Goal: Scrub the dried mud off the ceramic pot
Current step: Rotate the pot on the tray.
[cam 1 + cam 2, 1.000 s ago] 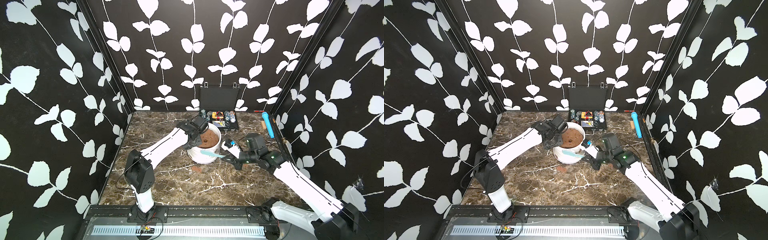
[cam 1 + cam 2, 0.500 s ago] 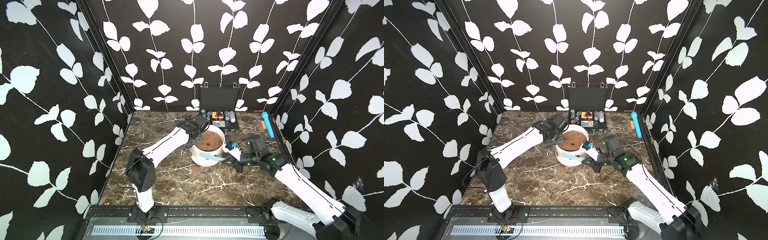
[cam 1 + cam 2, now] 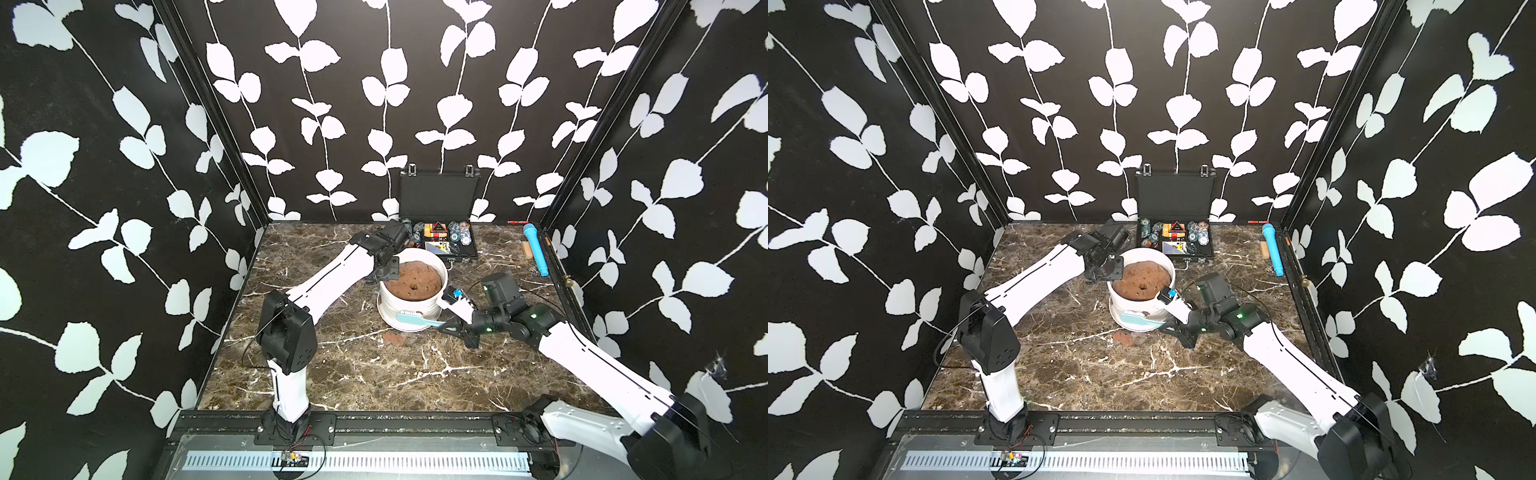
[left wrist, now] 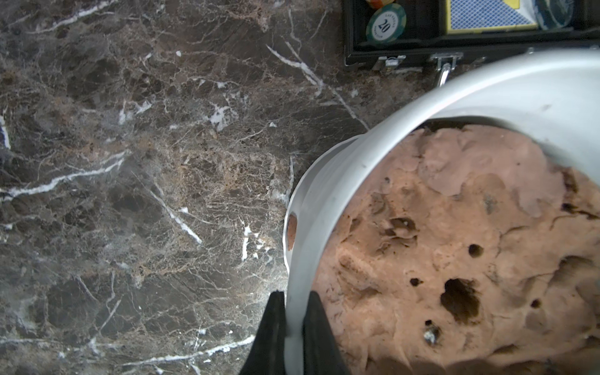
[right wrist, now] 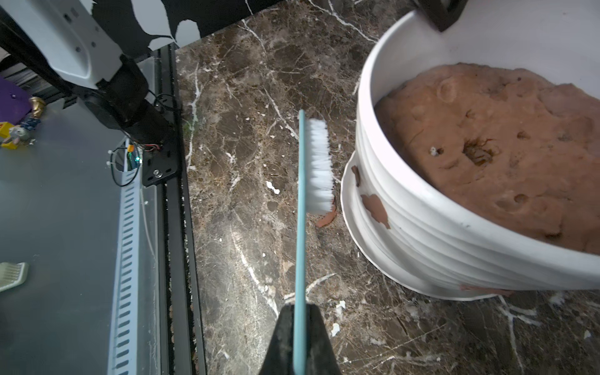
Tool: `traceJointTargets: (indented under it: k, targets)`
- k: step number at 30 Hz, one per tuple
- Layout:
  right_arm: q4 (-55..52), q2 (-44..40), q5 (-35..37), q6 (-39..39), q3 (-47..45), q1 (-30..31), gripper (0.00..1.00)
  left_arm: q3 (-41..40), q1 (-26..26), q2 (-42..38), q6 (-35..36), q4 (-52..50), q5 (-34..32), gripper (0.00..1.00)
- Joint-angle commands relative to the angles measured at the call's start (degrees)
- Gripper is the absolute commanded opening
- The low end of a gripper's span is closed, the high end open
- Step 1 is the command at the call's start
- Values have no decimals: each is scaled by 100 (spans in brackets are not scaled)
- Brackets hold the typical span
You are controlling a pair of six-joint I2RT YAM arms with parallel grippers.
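In both top views, a wide white ribbed ceramic pot (image 3: 409, 308) stands on a brown marble tabletop (image 3: 365, 374), filled with a lumpy brown mound (image 3: 415, 282). The left gripper (image 3: 390, 270) sits on the pot's left rim. The right gripper (image 3: 451, 326) is held about rim-high by the near wall, and a light blue brush with white bristles (image 3: 415, 320) reaches from it across that wall. A reddish-brown flake (image 3: 394, 338) lies on the table just beyond the brush tip.

Left wrist view: the two black fingers are clamped on the pot's rim, one outside, one inside. A patch of dried mud (image 4: 292, 232) clings to the outer wall just ahead of them.

Right wrist view: the jaws are pinched tight on the brush's thin handle. Ahead of them, the bristles face the ribbed wall, just beside it, seemingly with a narrow gap. Three mud patches show there.

Judging by this, most scrubbing is left to do.
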Motion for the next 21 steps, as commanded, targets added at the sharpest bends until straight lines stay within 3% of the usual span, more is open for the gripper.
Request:
traceJointTargets:
  k: [1,12,21]
  targets:
    - [568,127,510,123,-17,217,0,45,96,89,239,11,-37,9]
    - [1156,388,2628,427,-299,914,0,-137,97,26,164,161,98,10]
    - [730,639,2672,540,-407,1102,0,-83,97,26,327,182,79,10]
